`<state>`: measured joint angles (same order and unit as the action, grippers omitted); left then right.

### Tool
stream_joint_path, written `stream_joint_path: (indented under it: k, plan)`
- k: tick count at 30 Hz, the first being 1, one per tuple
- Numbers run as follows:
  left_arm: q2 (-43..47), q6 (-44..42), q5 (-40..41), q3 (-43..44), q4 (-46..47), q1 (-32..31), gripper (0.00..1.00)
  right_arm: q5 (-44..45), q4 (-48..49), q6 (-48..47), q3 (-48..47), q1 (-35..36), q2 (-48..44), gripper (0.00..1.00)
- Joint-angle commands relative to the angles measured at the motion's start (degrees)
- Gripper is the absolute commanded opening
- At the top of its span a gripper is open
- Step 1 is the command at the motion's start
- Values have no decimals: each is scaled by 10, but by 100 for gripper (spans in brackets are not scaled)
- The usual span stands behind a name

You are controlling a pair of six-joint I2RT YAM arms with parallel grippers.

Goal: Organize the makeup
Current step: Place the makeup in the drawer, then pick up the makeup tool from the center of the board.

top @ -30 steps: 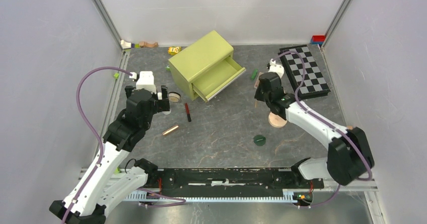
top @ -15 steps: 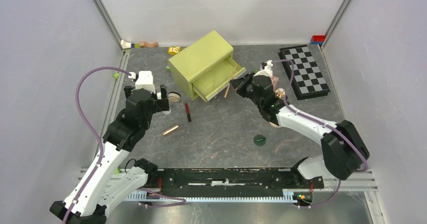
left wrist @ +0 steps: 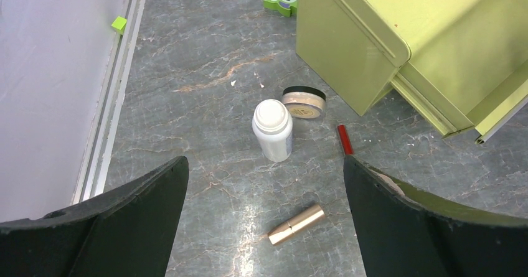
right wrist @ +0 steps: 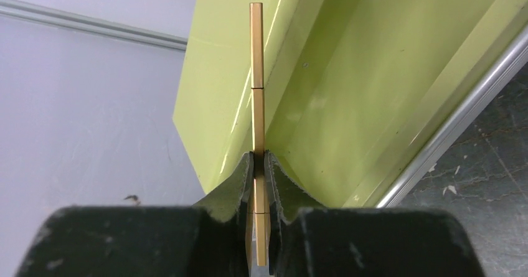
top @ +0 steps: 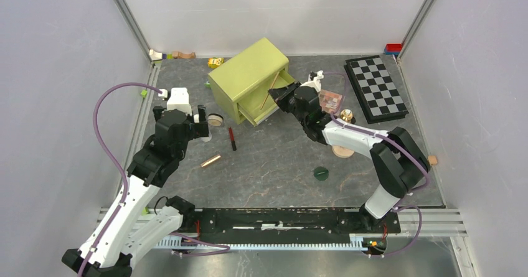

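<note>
A slim gold stick [right wrist: 256,71] is pinched between the right fingers [right wrist: 244,178] and is held at the pulled-out drawer [top: 274,98] of the yellow-green cabinet [top: 248,71]; whether it touches the drawer cannot be told. The left fingers [left wrist: 175,170] are spread wide with nothing between them, above the grey marbled counter [left wrist: 187,59]. On the counter a white bottle [left wrist: 272,129] is stood upright just beside a round tan compact [left wrist: 304,101], with a red-black pencil [top: 232,138] and a rose-gold tube [left wrist: 296,224] laid near them. Further right, a green disc [top: 320,173] and a second tan compact [top: 342,150] are seen, and a pink-brown eyeshadow palette [top: 330,100] lies near the chequered board [top: 376,88]. The counter is enclosed by plain white walls [top: 280,9], with metal rails [left wrist: 109,115] along its edge.
</note>
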<state>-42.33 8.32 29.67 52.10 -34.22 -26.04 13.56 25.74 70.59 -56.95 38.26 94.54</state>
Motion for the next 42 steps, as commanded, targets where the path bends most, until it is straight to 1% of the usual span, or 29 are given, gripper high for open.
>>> stream_joint_path:
  k: [1,6,9,13,16,21,25,27,30,33,36,39,42]
  plan:
    - [3,25,-7,0,9,4,100,32,22,12,-33,2,18,16]
    - [1,25,-11,0,10,4,100,26,10,-10,-56,2,33,28]
    - [0,25,-14,0,10,4,100,30,7,-18,-58,2,34,33]
    - [1,25,-15,1,10,5,100,27,7,-27,-54,2,32,34]
    - [1,25,-15,0,10,5,100,35,-14,-72,-58,2,15,34]
    - [-1,27,-11,1,10,5,100,43,-137,-223,-101,1,-31,35]
    - [-1,27,-15,0,10,5,100,43,-246,-352,-114,2,-74,37]
    - [-2,27,-16,1,10,4,100,57,-294,-398,-95,2,-103,38]
    - [-3,27,-19,0,10,5,100,67,-325,-457,-38,2,-160,40]
    - [-5,27,-21,1,10,5,100,71,-363,-488,11,2,-212,42]
    - [-8,28,-22,-1,10,5,100,74,-414,-500,41,2,-247,43]
    - [-14,27,-24,0,10,5,100,79,-470,-484,55,2,-272,43]
    - [-17,28,-29,-1,13,5,100,70,-491,-466,81,2,-300,43]
